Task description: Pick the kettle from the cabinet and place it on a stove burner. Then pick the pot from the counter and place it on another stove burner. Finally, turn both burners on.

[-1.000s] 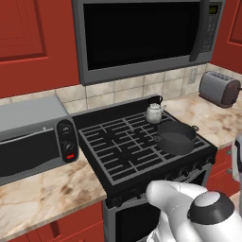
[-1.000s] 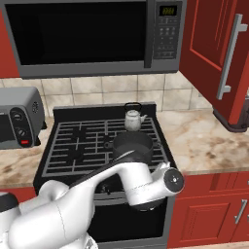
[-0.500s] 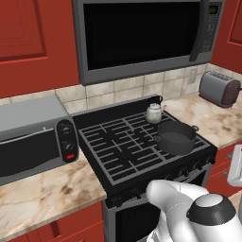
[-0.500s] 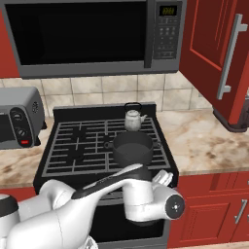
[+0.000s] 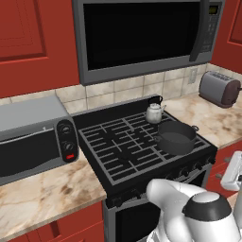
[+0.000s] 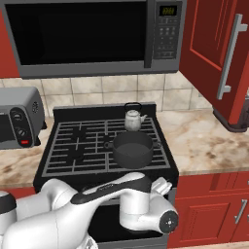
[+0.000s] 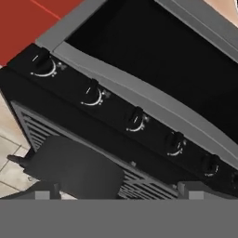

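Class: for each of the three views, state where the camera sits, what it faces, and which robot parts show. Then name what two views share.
Left base view: behind-left, facing the stove; arm lower right.
Right base view: behind-right, same stove; arm lower left.
Hand view: on the hand, facing the knobs.
Shared: kettle and pot on the burners.

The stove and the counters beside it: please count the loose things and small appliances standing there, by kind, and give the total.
Small silvery kettle with black loop handle: 1
Wide dark grey pot: 1
Chrome toaster: 1
Grey toaster oven: 1
Total: 4
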